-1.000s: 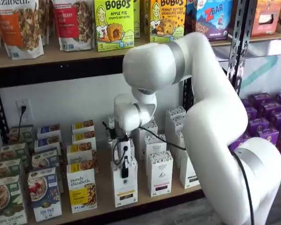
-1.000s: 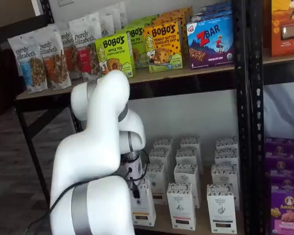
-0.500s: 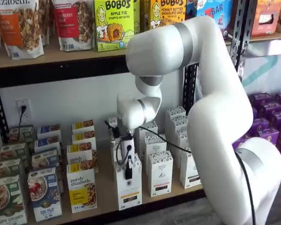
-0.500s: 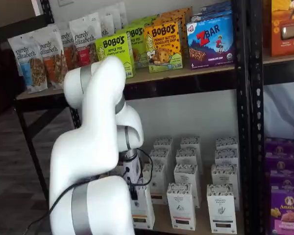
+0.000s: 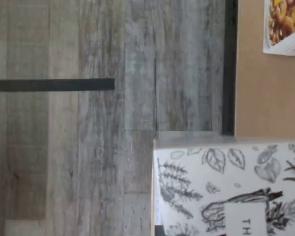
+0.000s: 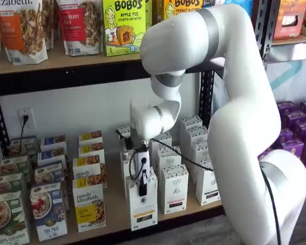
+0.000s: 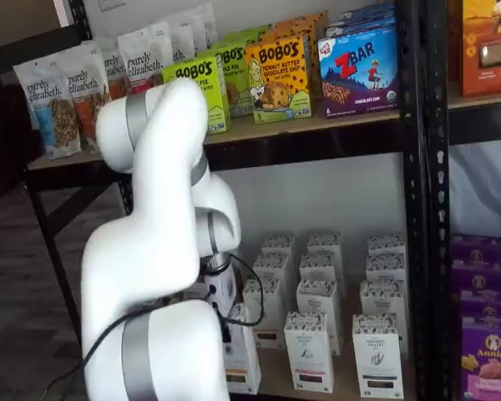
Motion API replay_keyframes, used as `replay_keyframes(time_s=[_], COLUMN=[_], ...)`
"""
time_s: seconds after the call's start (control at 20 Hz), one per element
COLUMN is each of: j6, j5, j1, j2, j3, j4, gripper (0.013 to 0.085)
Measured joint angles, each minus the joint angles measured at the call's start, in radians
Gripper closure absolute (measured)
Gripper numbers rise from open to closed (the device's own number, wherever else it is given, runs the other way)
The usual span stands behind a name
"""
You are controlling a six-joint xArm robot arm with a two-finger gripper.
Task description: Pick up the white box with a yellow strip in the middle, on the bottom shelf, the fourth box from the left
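The white box (image 6: 148, 206) with a yellowish-brown strip low on its front is held up over the front edge of the bottom shelf (image 6: 115, 206), forward of its row. My gripper (image 6: 143, 190) comes down over its top and is shut on it, one black finger (image 6: 143, 179) lying down its front face. In both shelf views the box (image 7: 244, 361) shows, partly behind my white arm. The wrist view looks onto the box's leaf-patterned top (image 5: 221, 187), with the tan shelf board (image 5: 265, 88) beside it and grey floor beyond.
Similar white cartons (image 6: 173, 188) stand in rows to the right, purely elizabeth granola boxes (image 6: 89, 206) to the left. A black rack upright (image 7: 417, 209) and purple boxes (image 6: 290, 132) are further right. Bobo's and snack boxes fill the shelf above (image 6: 123, 25).
The box has come forward with my gripper toward the shelf's front edge and slightly right. My arm's elbow has risen and swung back.
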Motion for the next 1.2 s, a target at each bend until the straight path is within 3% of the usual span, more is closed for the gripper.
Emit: replay_keyframes(time_s=[0.35, 0.85, 1.2], j6=[0.026, 0.113, 0.137], j5=[-0.001, -0.042, -0.046], j1=[0.029, 0.104, 0.114], j2=[-0.085, -0.232, -0.348], j3=[0.088, 0.243, 0.345], j4=[0.003, -0.012, -0.026], gripper=[0.0530, 0.0530, 0.0530])
